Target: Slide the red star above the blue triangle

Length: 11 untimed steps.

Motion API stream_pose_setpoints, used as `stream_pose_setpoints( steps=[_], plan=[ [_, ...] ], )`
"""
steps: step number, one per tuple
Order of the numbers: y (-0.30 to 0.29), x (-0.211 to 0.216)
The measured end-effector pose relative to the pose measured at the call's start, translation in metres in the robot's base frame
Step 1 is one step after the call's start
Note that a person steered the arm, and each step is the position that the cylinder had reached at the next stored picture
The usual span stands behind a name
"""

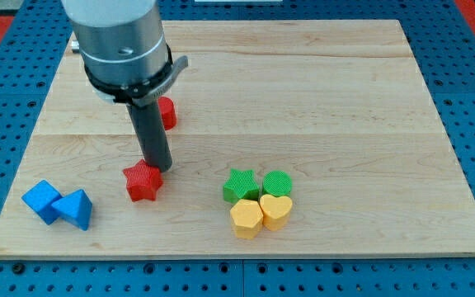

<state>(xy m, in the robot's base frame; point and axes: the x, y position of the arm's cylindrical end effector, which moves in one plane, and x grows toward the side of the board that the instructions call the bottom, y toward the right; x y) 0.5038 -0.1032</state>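
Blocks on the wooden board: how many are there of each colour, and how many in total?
Red: 2, the red star and a red block partly behind the rod
Blue: 2, the blue triangle and a blue cube
Green: 2, a green star and a green cylinder
Yellow: 2, a yellow hexagon and a yellow heart
Total: 8

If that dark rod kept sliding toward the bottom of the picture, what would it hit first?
My tip sits at the upper right edge of the red star, seemingly touching it, so the star comes first. Beyond it, the board looks free down to its bottom edge; the blue triangle lies off to the view's left.
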Motion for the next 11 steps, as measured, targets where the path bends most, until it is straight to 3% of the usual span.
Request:
stream_pose_setpoints(
  steps=[3, 4, 5, 8, 11],
  plan=[
    [0.024, 0.058],
    [0.011, 0.018],
    [-0.001, 0.005],
    [0.031, 0.059],
    [-0.019, 0.032]
  ],
)
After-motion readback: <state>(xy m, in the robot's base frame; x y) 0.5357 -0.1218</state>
